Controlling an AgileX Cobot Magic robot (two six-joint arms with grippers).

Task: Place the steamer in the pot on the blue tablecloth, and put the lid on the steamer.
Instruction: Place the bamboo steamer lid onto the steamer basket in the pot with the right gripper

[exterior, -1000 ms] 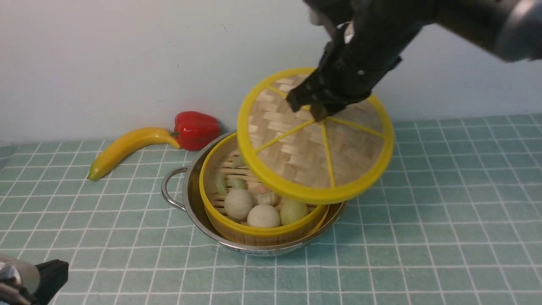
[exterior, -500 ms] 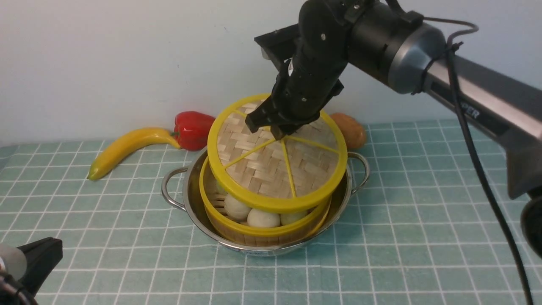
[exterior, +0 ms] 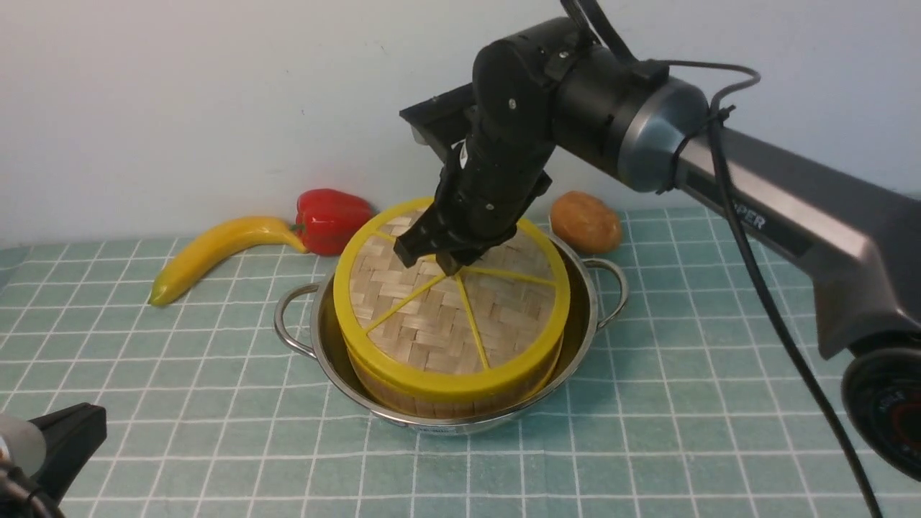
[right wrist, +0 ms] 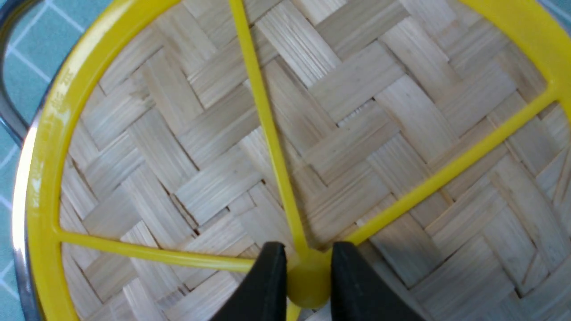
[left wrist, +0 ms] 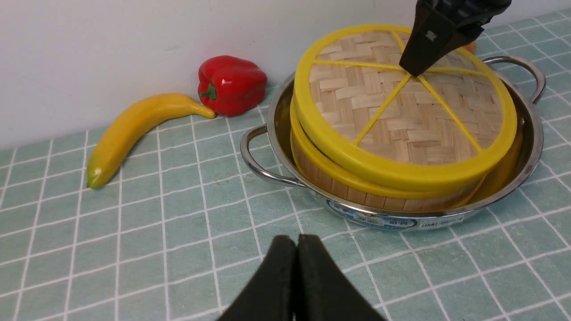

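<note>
The blue tablecloth [exterior: 719, 374] (white grid) meets a pale wall [exterior: 180, 108].

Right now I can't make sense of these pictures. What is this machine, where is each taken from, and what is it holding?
It is a robot with two arms, each ending in a two-fingered gripper. The wide picture looks forward from between the arms; the others come from wrist cameras. On the blue tablecloth stands a pot with a bamboo steamer inside. The right gripper pinches the centre knob of the lid covering the steamer. The left gripper is shut and empty. A banana, a red pepper and a brownish round item lie behind.
</note>
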